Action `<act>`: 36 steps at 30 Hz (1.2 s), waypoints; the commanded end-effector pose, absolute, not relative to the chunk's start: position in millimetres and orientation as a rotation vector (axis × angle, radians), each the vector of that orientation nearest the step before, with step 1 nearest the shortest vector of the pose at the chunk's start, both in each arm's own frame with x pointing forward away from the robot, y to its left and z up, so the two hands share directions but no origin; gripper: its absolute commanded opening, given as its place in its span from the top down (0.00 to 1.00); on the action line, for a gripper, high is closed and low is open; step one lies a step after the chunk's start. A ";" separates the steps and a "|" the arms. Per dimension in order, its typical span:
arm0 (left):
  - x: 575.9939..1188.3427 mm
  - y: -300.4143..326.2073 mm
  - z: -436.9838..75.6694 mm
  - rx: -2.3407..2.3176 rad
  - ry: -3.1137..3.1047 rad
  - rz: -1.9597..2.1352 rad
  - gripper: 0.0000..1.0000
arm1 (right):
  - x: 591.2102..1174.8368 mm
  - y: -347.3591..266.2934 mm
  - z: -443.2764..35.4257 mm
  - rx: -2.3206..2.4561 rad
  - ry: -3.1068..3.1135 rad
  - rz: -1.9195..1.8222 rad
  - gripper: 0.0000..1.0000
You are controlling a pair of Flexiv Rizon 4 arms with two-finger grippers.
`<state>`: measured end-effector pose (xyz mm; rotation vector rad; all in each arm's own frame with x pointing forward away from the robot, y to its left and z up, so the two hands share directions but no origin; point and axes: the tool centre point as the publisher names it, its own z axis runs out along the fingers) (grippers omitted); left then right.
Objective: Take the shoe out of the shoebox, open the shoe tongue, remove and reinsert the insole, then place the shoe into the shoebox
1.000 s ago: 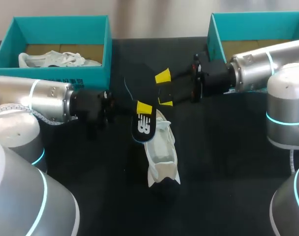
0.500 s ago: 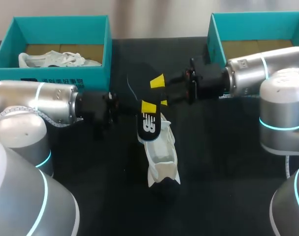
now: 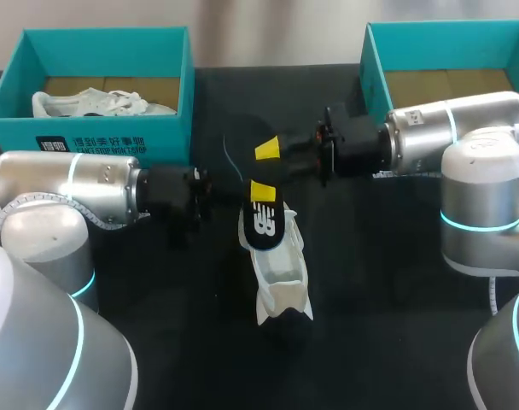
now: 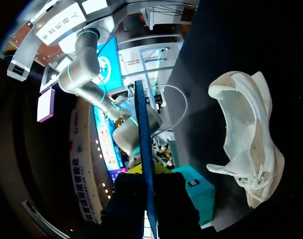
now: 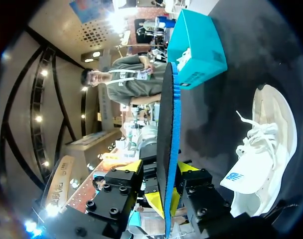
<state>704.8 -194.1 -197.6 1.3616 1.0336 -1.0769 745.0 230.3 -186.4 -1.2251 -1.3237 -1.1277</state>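
Where the flat black foam insole (image 3: 261, 224) was: up over the white cloth shoe (image 3: 281, 278).
Left gripper (image 4: 146, 173): fingers pinched the insole.
Right gripper (image 5: 164, 198): fingers pinched it too.

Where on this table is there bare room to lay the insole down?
Bare table lies right of the white shoe, in front of the right arm. A smaller patch sits between the shoe and the left arm. It is crowded behind the shoe, where the left gripper and right gripper both clamp the insole.
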 end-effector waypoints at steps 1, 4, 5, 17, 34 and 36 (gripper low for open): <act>705.2 -196.8 -198.0 1.358 1.028 -1.073 1.00 | 743.4 233.9 -188.0 -1.232 -1.318 -1.129 0.64; 705.6 -197.2 -198.0 1.354 1.025 -1.067 1.00 | 743.2 234.1 -189.0 -1.233 -1.309 -1.131 0.70; 705.7 -197.3 -197.9 1.353 1.024 -1.066 1.00 | 743.1 234.0 -189.3 -1.234 -1.307 -1.132 0.72; 703.1 -195.4 -197.2 1.352 1.012 -1.052 1.00 | 744.3 229.3 -189.4 -1.252 -1.287 -1.162 0.83; 702.4 -195.5 -199.0 1.355 1.001 -1.035 1.00 | 745.5 228.3 -191.0 -1.255 -1.256 -1.162 1.00; 701.7 -194.1 -198.9 1.352 1.001 -1.043 0.49 | 746.1 227.5 -191.6 -1.247 -1.259 -1.172 1.00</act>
